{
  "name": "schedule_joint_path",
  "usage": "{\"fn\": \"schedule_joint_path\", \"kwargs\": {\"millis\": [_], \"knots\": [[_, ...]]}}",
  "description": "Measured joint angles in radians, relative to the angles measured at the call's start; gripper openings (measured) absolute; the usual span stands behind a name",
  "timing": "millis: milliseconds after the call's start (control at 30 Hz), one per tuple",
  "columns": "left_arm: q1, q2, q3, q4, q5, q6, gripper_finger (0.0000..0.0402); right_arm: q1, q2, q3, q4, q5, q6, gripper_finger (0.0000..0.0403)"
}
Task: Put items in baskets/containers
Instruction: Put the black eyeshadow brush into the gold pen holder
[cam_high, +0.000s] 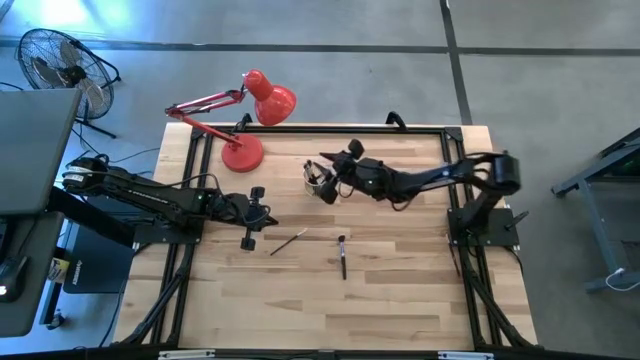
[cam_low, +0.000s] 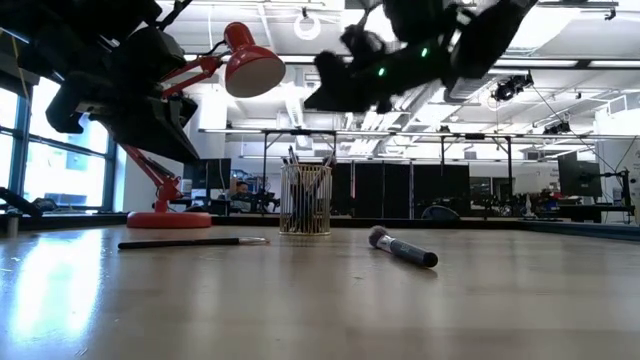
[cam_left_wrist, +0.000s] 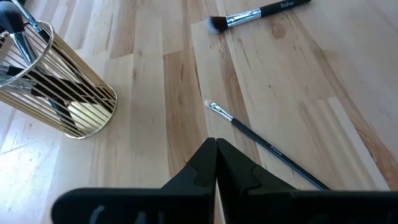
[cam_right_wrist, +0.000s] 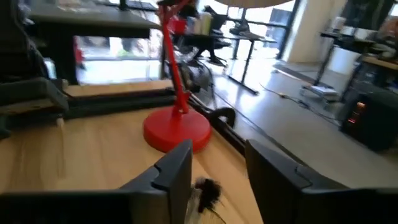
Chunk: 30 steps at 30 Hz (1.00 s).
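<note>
**Right gripper stands open over the brush holder; two brushes lie on the desk**

Your right gripper (cam_high: 322, 180) hangs directly above the gold wire brush holder (cam_low: 305, 199), its fingers (cam_right_wrist: 176, 171) parted with nothing between them. The holder (a slatted, see-through cup) stands upright in the far half of the desk (cam_high: 400, 300), near the middle, just beside the red desk lamp (cam_high: 243, 153) whose base sits toward the far left corner. Several brushes already stand inside it, and in the right wrist view a dark bristle tuft (cam_right_wrist: 208, 188) shows just below the open fingers.

Two brushes lie flat on the desk, nearer the front edge than the holder. The thin dark brush (cam_left_wrist: 264, 146) lies close ahead of your left gripper (cam_high: 251, 231), which is clenched shut and empty, low over the desk left of centre. The thicker brush with the fluffy tip (cam_high: 342, 255) lies near the desk's centre, well apart from both grippers and a little to the right of the thin one.
</note>
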Motion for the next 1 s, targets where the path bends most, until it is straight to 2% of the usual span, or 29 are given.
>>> {"fn": "schedule_joint_path", "kwargs": {"millis": [133, 300, 467, 567, 667, 733, 867, 1000], "knots": [[0.0, 0.0, 0.0, 0.0, 0.002, 0.0, 0.0001, 0.055, -0.132, 0.0, -0.225, 0.085, 0.08, 0.0157], [0.0, 0.0, 0.0, 0.0, 0.004, 0.0, 0.0001, 0.135, -0.305, 0.001, -0.581, 0.114, 0.323, 0.0145], [0.0, 0.0, 0.0, 0.001, 0.004, 0.0, 0.0001, 0.222, -0.392, 0.001, -0.89, 0.108, 0.624, 0.0117], [0.0, 0.0, 0.0, 0.001, 0.004, -0.007, 0.0001, 0.277, -0.395, 0.0, -1.031, 0.104, 0.77, 0.008], [0.0, 0.0, 0.0, 0.001, 0.004, -0.008, 0.0001, 0.331, -0.382, 0.0, -1.148, 0.051, 0.907, 0.0026], [0.0, 0.0, 0.0, 0.001, 0.004, -0.008, 0.0001, 0.364, -0.371, 0.0, -1.215, -0.016, 1.001, 0.0007], [0.0, 0.0, 0.0, 0.001, 0.004, -0.008, 0.0001, 0.43, -0.346, 0.0, -1.353, -0.118, 1.215, 0.0016], [0.0, 0.0, 0.0, 0.001, 0.004, -0.01, 0.0001, 0.489, -0.318, 0.0, -1.521, -0.254, 1.423, 0.0003]]}}
